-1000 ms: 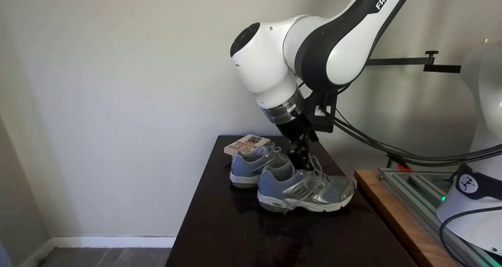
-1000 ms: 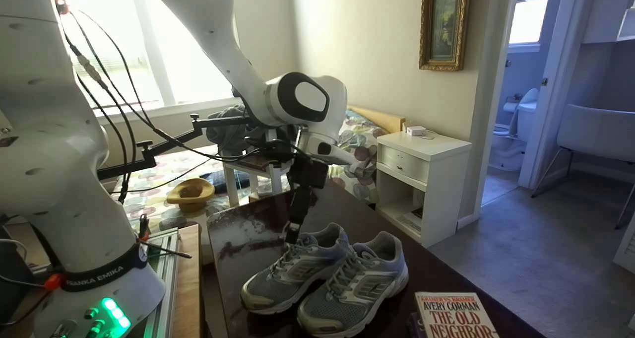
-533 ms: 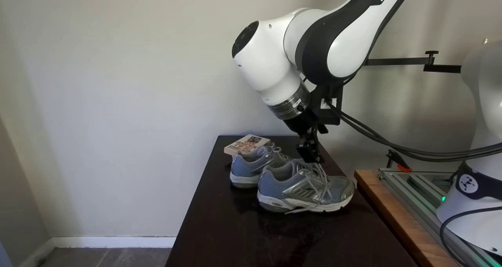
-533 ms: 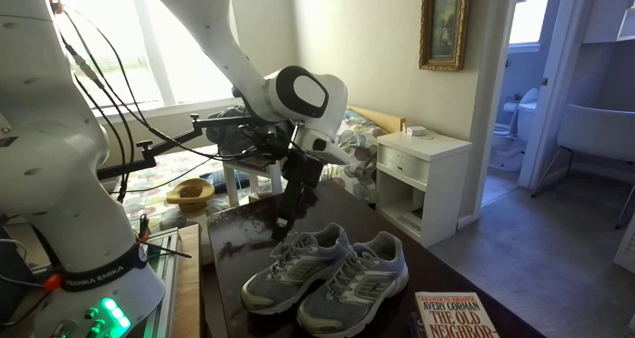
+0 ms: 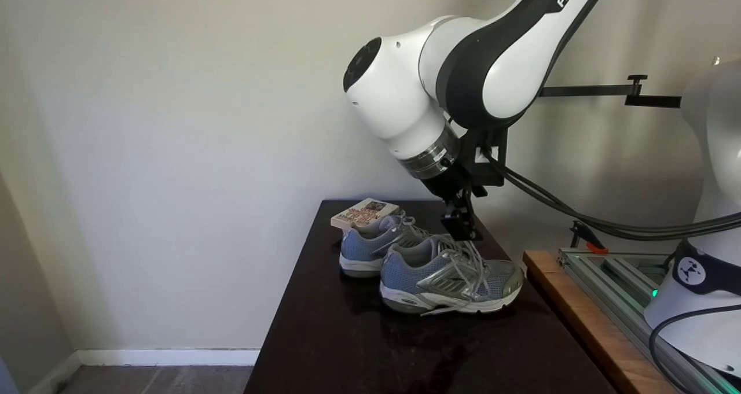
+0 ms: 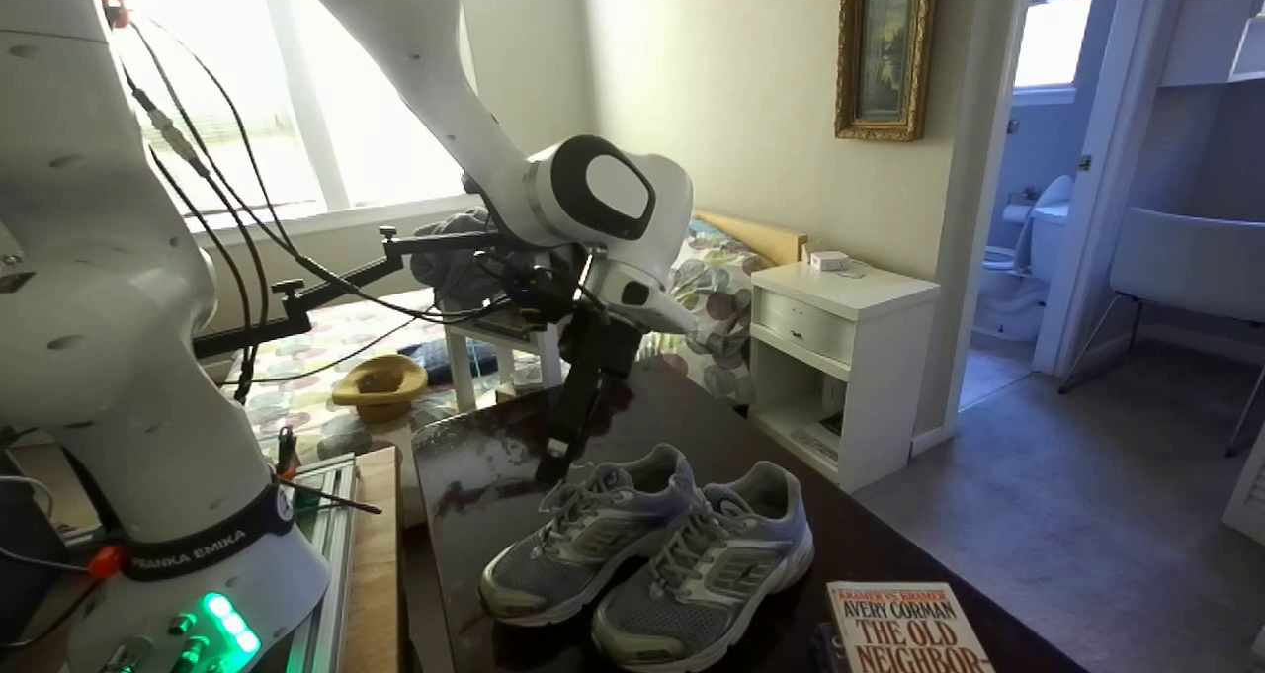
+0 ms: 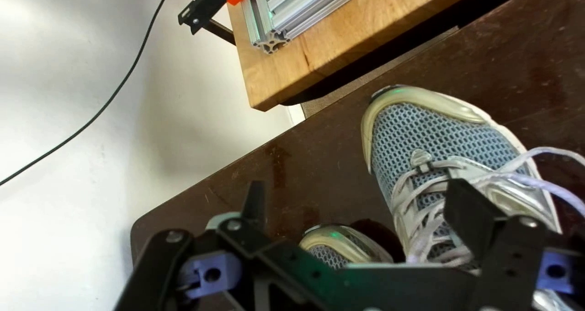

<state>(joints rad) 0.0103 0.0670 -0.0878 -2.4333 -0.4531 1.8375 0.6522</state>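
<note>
Jaws spread wide, hanging just above a blue-grey sneaker, near its laces, contact unclear

the white arm has black panels and cables. past the worktop edge, its base bears a lettered band and green lights. the black gripper has silver screws.

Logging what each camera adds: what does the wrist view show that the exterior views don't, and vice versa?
Only the wrist view: the gripper seen with its fingers plainly apart.
Only the exterior views: a paperback and the robot's white arm, in both exterior views; a gold-framed picture and a white nightstand, in an exterior view.
Shared: the shoe nearest the gripper, the second shoe only partly visible in the wrist view, the dark table and wooden ledge.
</note>
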